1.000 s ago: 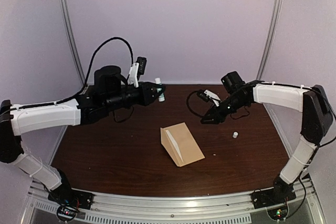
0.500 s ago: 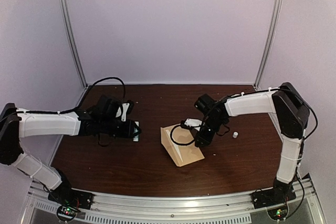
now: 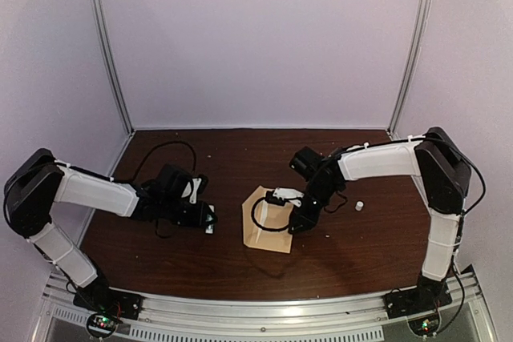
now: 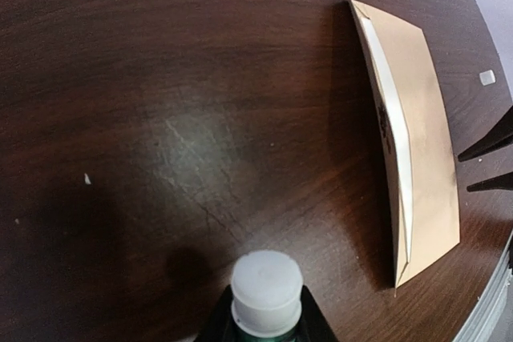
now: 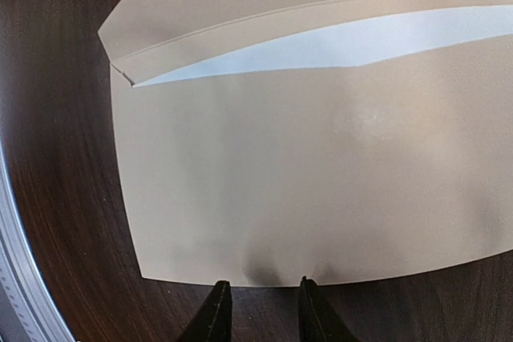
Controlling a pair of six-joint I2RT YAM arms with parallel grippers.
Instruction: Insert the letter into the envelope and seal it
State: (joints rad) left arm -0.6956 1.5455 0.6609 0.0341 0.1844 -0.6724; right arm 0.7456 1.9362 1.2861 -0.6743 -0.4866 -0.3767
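The tan envelope [image 3: 267, 230] lies on the dark table, its flap open, spread away from the body. A white strip of the letter [image 5: 361, 42] shows in the gap beside the flap; the rest of the letter is hidden. In the left wrist view the envelope [image 4: 421, 142] lies to the right. My left gripper [image 3: 210, 219] hangs low, left of the envelope, shut on a glue stick [image 4: 267, 286] with a white cap and green body. My right gripper [image 5: 263, 295] stands open at the envelope's right edge, its fingertips [image 5: 218, 298] just short of the paper with nothing between them.
A small white cap [image 3: 360, 206] lies on the table [image 3: 200, 262] right of the right gripper, also visible beyond the envelope in the left wrist view. Pale walls and metal posts close the back and sides. A metal rail [image 3: 264, 306] runs along the near edge.
My left arm came down from the back to just left of the envelope, carrying the glue stick. My right gripper dropped to the envelope's right edge. The envelope's flap now lies flatter.
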